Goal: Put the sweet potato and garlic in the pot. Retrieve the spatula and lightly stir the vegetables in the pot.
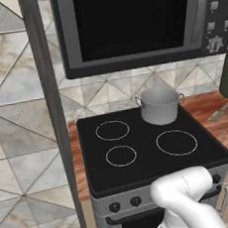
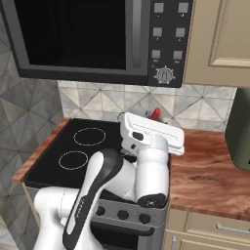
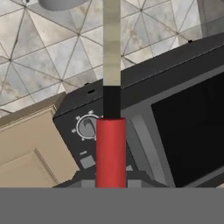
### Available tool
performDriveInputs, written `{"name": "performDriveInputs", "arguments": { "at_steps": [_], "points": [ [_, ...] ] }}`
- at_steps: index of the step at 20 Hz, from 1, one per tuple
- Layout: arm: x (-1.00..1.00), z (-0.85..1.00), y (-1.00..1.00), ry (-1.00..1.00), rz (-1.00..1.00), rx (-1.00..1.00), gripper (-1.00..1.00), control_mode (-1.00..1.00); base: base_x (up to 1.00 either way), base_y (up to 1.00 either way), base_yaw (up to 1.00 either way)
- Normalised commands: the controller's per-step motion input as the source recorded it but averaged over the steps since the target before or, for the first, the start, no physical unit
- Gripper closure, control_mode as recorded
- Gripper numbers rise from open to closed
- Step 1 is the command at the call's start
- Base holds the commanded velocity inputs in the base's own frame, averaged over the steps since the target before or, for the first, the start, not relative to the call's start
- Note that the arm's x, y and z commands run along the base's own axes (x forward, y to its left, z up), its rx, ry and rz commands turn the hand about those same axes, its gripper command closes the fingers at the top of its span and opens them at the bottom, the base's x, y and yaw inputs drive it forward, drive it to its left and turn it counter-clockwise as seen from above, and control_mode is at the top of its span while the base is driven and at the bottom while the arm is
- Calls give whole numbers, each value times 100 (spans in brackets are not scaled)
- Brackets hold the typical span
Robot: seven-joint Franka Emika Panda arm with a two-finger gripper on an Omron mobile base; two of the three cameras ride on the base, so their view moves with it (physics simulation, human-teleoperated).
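The pot stands on the black stove top at its back right burner, about one o'clock from the hob's centre, close under the microwave. The three other burner rings lie bare, leaving open room toward seven and five o'clock. At three o'clock of the stove the held spatula's flat blade hangs above the wooden counter near the stove's edge. In the hand view, the spatula, red-handled with a dark neck and pale shaft, rises straight from between the gripper, whose jaws are drawn nearly together, pinching that handle. The pot's rim shows at twelve o'clock there.
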Motion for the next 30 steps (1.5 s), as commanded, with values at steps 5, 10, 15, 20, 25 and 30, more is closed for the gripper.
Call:
{"name": "performDriveInputs", "arguments": {
  "at_steps": [5,10,15,20,25,30],
  "points": [
    [32,-17,12,-19,-3,0,100,-100,0,0,0],
    [30,-19,18,-24,-3,0,100,-100,0,0,0],
    [25,-40,14,-27,-2,-1,100,-100,0,0,0],
    [10,-57,1,-22,0,-1,100,-100,0,0,0],
    [15,-74,1,-15,0,-4,100,-100,0,0,0],
    [25,-76,9,-10,-2,-1,100,-100,0,0,0]
  ]
}}
